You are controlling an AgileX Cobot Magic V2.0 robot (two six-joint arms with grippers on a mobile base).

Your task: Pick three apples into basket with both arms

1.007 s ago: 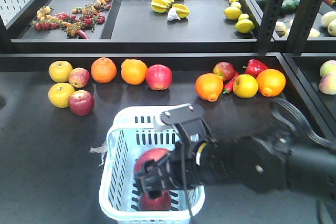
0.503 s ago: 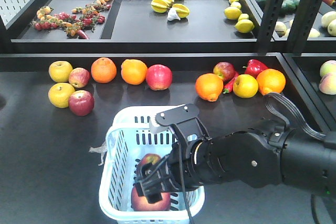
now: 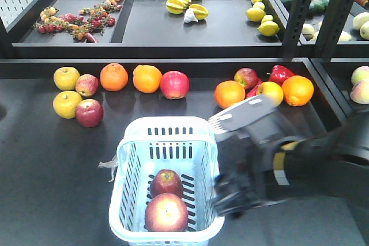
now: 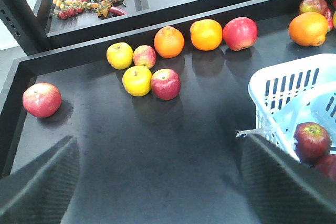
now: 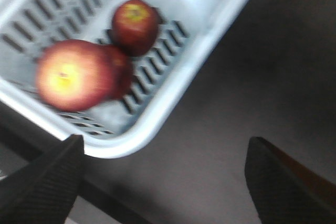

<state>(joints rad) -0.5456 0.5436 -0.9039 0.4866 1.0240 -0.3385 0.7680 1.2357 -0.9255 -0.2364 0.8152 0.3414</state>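
The white basket [image 3: 167, 182] is sitting on the dark table [image 3: 52, 159], and everything else is placed from it. Inside it two apples are lying: a darker red apple [image 3: 166, 182] toward the far wall and a paler, blushed apple [image 3: 166, 212] against the near wall, the two touching or nearly so. The right wrist view is showing a dark red patch on the blushed one [image 5: 71, 74].

The right hand [image 3: 233, 194] is blurring just beside the basket's right rim, outside it. Its fingers [image 5: 44, 179] are standing wide apart with nothing between them.

The left hand [image 4: 157, 182] is hanging over bare table to the left of the basket, fingers [image 4: 278, 182] spread wide and gripping nothing.

Beyond the basket's far left corner, a red apple [image 3: 89, 113] is lying against yellow apples [image 3: 67, 104]. Further back, two oranges [image 3: 131, 78] and another red apple [image 3: 174, 84] are lining up.
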